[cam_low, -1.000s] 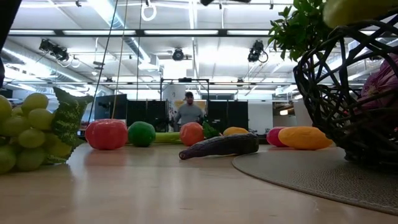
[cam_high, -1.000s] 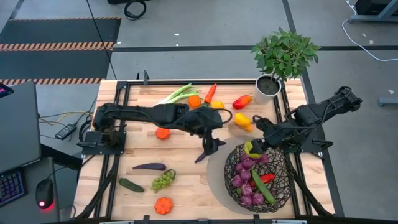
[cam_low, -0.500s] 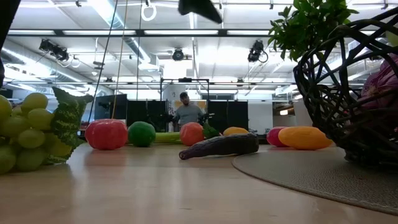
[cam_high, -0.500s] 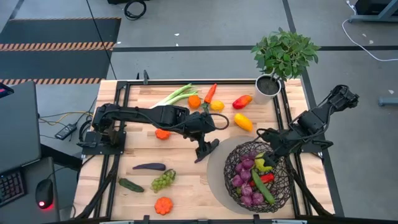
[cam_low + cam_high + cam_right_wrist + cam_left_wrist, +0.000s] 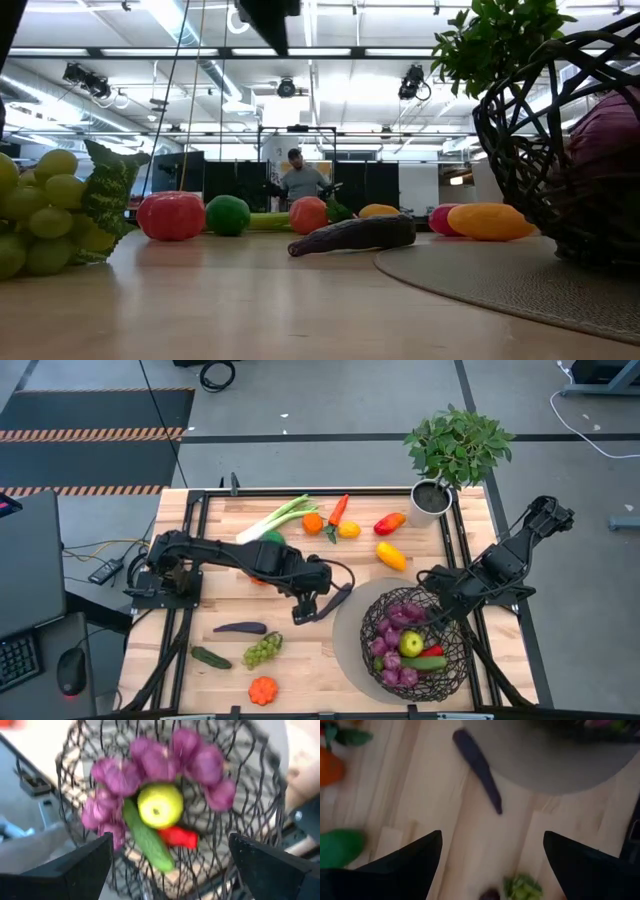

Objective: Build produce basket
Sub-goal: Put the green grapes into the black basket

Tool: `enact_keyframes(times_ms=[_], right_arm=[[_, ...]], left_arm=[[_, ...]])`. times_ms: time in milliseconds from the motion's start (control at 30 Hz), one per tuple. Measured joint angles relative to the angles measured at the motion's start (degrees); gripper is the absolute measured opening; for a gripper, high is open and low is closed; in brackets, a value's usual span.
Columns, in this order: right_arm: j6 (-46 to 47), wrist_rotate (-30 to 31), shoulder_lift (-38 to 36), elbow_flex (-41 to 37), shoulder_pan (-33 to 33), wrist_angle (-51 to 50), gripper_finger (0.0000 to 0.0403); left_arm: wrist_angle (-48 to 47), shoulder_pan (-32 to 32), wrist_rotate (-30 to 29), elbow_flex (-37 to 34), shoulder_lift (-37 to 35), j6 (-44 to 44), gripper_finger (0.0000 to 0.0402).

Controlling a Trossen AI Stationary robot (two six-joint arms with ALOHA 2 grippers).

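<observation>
The dark wire basket (image 5: 452,660) stands on a round grey mat (image 5: 345,635) at the near right. In it lie purple pieces, a yellow-green fruit (image 5: 160,805), a cucumber (image 5: 147,840) and a red pepper (image 5: 180,836). My right gripper (image 5: 170,840) hangs open over the basket's far right rim (image 5: 438,612), holding nothing. My left gripper (image 5: 308,610) points steeply down, open, above bare table just left of a dark purple eggplant (image 5: 477,770). The eggplant lies with its far end on the mat's edge (image 5: 337,598). More produce lies scattered on the table.
Along the far edge lie a leek (image 5: 270,518), orange (image 5: 313,522), carrot (image 5: 338,510) and peppers (image 5: 390,522) (image 5: 391,556). Near left lie another eggplant (image 5: 240,628), cucumber (image 5: 210,657), grapes (image 5: 262,650) and pumpkin (image 5: 262,690). A potted plant (image 5: 430,500) stands far right.
My right gripper has let go of the yellow-green fruit, which has fallen into the basket and now lies among the purple pieces; the gripper has swung toward the table's right edge. My left gripper has tipped down and drifted toward the table's left and near edges. The eggplant has stayed put.
</observation>
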Motion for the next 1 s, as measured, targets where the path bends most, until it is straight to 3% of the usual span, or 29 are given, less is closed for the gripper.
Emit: enact_keyframes(times_ms=[267, 500, 733, 833, 1000], right_arm=[[-5.27, 9.06, 0.4, 0.01, -0.35, 4.98, 0.0397], [-10.58, 4.32, 3.37, 0.02, -0.34, 11.64, 0.0397], [-12.03, 3.24, 8.03, 0.02, 1.68, 17.48, 0.0397], [-13.9, 3.24, 10.08, 0.02, 2.66, 19.9, 0.0397], [-13.93, 3.29, 12.88, 0.02, 3.72, 21.64, 0.0397]], left_arm=[[-3.29, -4.55, -0.72, -0.04, 0.22, -3.92, 0.0355], [-4.16, -9.76, -6.21, -0.09, 0.3, -10.47, 0.0355], [-6.45, -14.35, -6.41, -2.96, 0.05, -22.78, 0.0355], [-8.1, -16.54, -4.0, -6.89, -0.24, -28.54, 0.0352], [-5.49, -19.46, 7.29, -14.48, -0.24, -31.04, 0.0333]])
